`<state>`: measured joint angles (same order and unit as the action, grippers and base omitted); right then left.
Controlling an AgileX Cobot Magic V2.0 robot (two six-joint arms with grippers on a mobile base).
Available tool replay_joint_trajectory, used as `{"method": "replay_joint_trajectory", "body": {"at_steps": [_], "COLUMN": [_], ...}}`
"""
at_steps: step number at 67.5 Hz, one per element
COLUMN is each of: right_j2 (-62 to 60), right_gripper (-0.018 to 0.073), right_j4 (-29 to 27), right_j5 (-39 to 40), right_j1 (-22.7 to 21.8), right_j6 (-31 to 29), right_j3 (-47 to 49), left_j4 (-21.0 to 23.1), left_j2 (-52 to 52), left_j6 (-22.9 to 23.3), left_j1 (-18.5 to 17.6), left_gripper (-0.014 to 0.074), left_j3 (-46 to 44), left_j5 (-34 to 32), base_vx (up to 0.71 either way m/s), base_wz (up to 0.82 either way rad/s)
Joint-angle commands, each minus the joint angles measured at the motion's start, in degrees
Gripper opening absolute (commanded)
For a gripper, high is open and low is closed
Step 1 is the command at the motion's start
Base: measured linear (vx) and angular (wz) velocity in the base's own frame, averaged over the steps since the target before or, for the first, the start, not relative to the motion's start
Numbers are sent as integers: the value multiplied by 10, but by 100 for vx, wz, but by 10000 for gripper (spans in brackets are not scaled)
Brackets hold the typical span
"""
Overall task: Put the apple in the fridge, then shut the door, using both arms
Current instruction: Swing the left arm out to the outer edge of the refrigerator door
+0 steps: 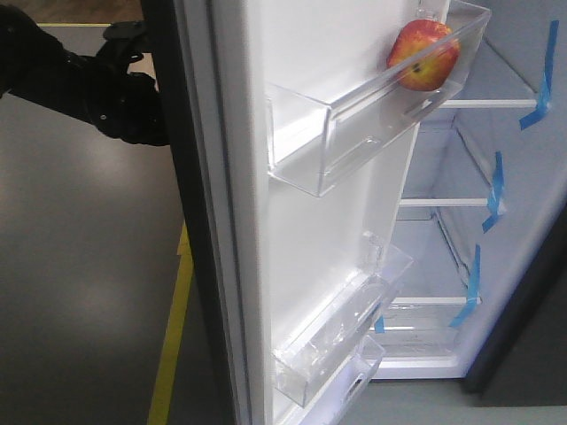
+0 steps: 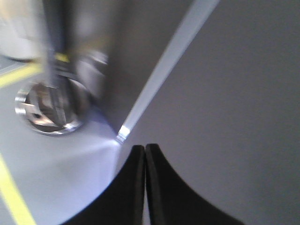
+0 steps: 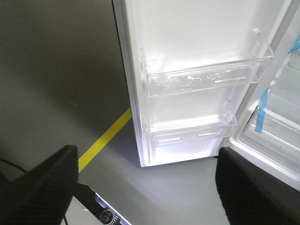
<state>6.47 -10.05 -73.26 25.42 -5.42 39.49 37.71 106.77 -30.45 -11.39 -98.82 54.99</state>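
The red and yellow apple (image 1: 423, 55) shows at the top right, seen through the far end of the upper clear bin (image 1: 354, 124); I cannot tell whether it lies in that bin or on the fridge shelf behind. The door (image 1: 301, 248) stands open, its white inside facing me. The fridge (image 1: 443, 266) interior lies to the right. My left arm (image 1: 97, 88) reaches behind the door's outer side. The left gripper (image 2: 144, 149) is shut and empty, close to the dark grey door face (image 2: 225, 93). The right gripper (image 3: 147, 187) hangs open and empty above the floor, before the door's lower bins (image 3: 206, 75).
A chrome stanchion base (image 2: 47, 108) stands on the floor near the door's outer edge. A yellow floor line (image 1: 173, 336) runs under the door. Blue tape strips (image 1: 496, 190) mark the fridge shelves. Part of the robot base (image 3: 108, 215) shows below the right gripper.
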Motion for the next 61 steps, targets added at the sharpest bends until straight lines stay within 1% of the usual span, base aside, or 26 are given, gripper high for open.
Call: {"method": "replay_joint_trajectory", "body": {"at_steps": [1,4,17,25,32,46,53,61], "right_j2": [11,11,11,11,11,11,11,11], "right_gripper": [581,581,581,581,581,581,581,581], "right_j4": [-5,-5,-5,-5,-5,-5,-5,-5], "right_j5": [-2,-2,-2,-2,-2,-2,-2,-2], "right_j1": [-1,-1,-1,-1,-1,-1,-1,-1], "right_j6": [-5,-5,-5,-5,-5,-5,-5,-5], "right_j3": [15,15,15,15,15,15,15,15], "left_j4": [40,49,113,153,186,239,264,308], "left_j2": [-28,-28,-28,-28,-28,-25,-15,-2], "left_j6": [-8,-16,-61,-89,-121,-177,-216,-254], "left_j1": [-26,-37,-82,-113,-141,-203,-237,-271], "left_gripper": [-6,-6,-6,-6,-6,-6,-6,-6], "left_j3": [-20,-20,-20,-20,-20,-20,-20,-20], "left_j5": [-8,-8,-11,-25,-43,-124,-174,-227], "base_vx": [0,0,0,0,0,0,0,0], "base_wz": [0,0,0,0,0,0,0,0]}}
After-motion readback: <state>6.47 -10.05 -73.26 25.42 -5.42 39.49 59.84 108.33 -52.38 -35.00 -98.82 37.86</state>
